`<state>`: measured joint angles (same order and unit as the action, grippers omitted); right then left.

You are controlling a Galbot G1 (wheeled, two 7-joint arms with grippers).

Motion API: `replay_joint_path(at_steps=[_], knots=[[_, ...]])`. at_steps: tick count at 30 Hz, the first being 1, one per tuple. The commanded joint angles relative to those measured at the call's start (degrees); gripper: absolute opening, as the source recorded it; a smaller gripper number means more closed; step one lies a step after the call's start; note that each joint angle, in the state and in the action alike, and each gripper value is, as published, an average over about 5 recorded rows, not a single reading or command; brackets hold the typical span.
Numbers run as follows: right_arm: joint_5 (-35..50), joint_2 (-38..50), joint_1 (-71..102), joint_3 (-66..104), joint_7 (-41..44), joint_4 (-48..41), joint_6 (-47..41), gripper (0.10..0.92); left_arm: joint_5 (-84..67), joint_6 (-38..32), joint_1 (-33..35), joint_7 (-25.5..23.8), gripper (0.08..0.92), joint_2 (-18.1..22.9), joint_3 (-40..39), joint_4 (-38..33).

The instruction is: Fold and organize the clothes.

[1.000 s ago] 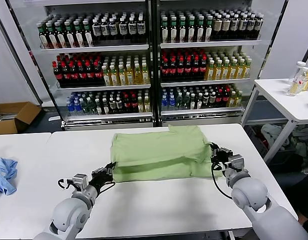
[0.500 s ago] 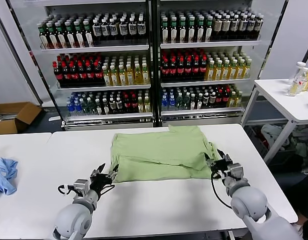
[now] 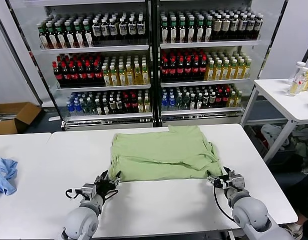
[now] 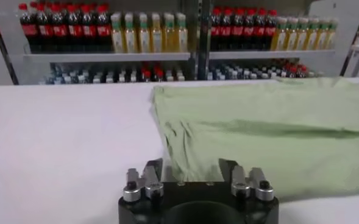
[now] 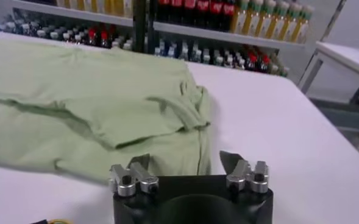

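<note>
A: Shirt (image 3: 161, 153), light green, lies flat and partly folded on the white surface (image 3: 159, 205), toward its far half, a folded-over layer running across the middle.

B: Where's my left end effector (image 3: 109, 179) against it?

A: At the shirt's near-left corner, low over the surface. In the left wrist view the left end effector (image 4: 191, 171) has its fingers spread, with the shirt's (image 4: 270, 137) near edge lying between and just beyond them. I can't tell if a fingertip touches the cloth. It holds nothing.

B: And the right end effector (image 3: 218, 181)?

A: At the near-right corner, just off the hem, low on the surface. The right wrist view shows the right end effector (image 5: 185, 163) with fingers apart and empty, the shirt (image 5: 94, 103) in front of it, its near edge close to one finger (image 5: 141, 162), the other finger over bare surface (image 5: 277, 134).

B: Anything else I see?

A: Blue garment (image 3: 3, 175) bunched on the neighbouring surface off to my left, well apart from the shirt. Shelves of bottles (image 3: 154, 55) stand behind. A second white table (image 3: 289, 100) with a few bottles is at far right, and a cardboard box (image 3: 11, 116) sits on the floor at left.
</note>
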<state>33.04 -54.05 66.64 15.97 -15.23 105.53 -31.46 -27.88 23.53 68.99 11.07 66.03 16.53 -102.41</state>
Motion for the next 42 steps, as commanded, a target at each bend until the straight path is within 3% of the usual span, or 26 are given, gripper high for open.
replay_joint_path(at_steps=[1,12,18,24,32,36,42], knots=[[1.47,-0.37,0.79,0.35,-0.40,-1.07,-1.30,0.550,-0.52,0.54,-0.20,-0.30,0.452,0.22,-0.69,1.55],[1.72,1.33,3.63,1.38,0.49,2.71,-0.21,0.229,-5.10,1.56,2.07,-0.22,0.140,-0.40,-0.29,-1.47],[1.52,4.77,14.60,5.89,0.34,11.96,0.41,0.130,-5.16,2.22,12.08,0.45,0.101,-2.54,3.99,-12.18],[-0.40,6.31,30.75,14.35,0.56,21.76,0.63,0.130,-3.89,2.72,25.12,0.79,0.101,-4.42,10.15,-24.09],[-2.88,6.24,42.26,20.92,0.54,30.10,-0.25,0.161,-0.28,4.53,38.78,1.29,0.115,-5.26,14.90,-34.18],[-3.46,6.18,40.79,22.03,0.71,32.17,1.20,0.264,0.01,4.86,38.61,1.24,0.211,-6.59,17.14,-36.62],[0.40,7.75,26.84,20.05,-0.28,28.96,3.52,0.438,-4.12,3.89,29.12,1.95,0.384,-9.14,18.69,-33.14]])
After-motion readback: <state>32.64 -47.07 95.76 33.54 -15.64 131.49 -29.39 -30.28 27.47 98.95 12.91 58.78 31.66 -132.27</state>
